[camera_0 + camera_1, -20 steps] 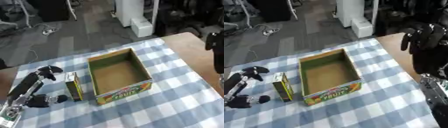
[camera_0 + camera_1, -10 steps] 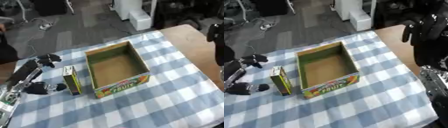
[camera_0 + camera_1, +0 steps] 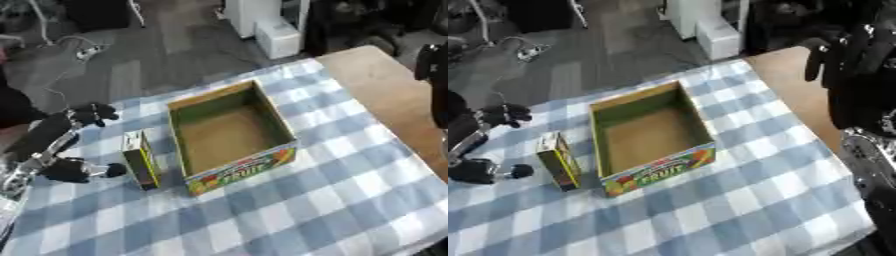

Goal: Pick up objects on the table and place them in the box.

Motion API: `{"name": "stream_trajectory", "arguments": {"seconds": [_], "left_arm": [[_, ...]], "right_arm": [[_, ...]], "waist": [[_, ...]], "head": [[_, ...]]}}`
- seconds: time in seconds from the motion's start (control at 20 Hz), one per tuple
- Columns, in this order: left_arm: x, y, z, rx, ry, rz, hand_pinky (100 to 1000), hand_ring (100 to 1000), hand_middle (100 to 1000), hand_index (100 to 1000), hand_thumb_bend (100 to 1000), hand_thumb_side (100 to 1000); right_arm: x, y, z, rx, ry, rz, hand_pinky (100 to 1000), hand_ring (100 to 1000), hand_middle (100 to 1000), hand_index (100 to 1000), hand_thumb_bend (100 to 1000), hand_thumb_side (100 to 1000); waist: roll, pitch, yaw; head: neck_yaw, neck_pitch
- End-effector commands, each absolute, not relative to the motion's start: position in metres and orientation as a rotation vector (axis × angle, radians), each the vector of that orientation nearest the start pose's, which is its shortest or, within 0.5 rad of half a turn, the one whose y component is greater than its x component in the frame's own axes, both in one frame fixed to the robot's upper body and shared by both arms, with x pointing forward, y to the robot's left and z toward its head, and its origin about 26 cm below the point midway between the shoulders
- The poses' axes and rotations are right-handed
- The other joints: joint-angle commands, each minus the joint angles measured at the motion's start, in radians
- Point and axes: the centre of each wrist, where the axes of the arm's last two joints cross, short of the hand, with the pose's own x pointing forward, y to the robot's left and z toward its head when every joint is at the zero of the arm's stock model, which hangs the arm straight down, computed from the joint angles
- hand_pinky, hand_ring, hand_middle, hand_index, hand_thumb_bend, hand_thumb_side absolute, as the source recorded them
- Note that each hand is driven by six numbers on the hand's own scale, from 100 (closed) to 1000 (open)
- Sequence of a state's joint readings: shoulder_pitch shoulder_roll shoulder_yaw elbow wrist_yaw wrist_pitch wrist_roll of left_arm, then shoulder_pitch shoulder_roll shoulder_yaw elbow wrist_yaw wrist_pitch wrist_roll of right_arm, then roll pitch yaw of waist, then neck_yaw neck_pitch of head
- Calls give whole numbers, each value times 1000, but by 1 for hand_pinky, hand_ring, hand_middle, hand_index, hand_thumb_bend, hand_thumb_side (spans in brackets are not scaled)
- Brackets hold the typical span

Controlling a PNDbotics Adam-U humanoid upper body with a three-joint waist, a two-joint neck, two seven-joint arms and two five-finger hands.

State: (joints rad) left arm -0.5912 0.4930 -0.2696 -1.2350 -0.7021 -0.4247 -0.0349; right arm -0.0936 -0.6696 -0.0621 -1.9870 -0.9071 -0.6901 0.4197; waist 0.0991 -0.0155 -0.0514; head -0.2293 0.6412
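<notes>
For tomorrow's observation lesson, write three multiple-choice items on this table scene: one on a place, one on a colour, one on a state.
1. Where does the small carton stand?
A. inside the box
B. on the cloth, left of the box
C. on the bare wood

2. What pattern does the tablecloth have?
A. blue and white checks
B. red stripes
C. plain green

3. What is in the box?
A. the carton
B. a ball
C. nothing

Answers:
1 B: the carton stands upright on the cloth between the box and the left robot hand.
2 A: blue and white squares cover the cloth.
3 C: only the bare brown floor of the box shows.
</notes>
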Motion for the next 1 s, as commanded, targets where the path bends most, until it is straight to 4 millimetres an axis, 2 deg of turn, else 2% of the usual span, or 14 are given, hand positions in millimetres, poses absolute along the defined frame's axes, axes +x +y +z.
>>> {"name": "stream_trajectory", "arguments": {"seconds": [0.05, 1.0], "left_arm": [[417, 293, 130, 753, -1890, -1503, 729, 709, 824, 834, 783, 918], [431, 297, 129, 740, -1826, -1600, 761, 730, 830, 836, 776, 924]], "right_arm": [[273, -343, 204, -719, 3212, -756, 390, 336, 359, 486, 100, 1000], [276, -342, 214, -736, 3218, -757, 399, 342, 365, 498, 100, 1000]], "waist": [[-3, -12, -1], [6, -14, -19]], "head": [[1, -7], [25, 17]]}}
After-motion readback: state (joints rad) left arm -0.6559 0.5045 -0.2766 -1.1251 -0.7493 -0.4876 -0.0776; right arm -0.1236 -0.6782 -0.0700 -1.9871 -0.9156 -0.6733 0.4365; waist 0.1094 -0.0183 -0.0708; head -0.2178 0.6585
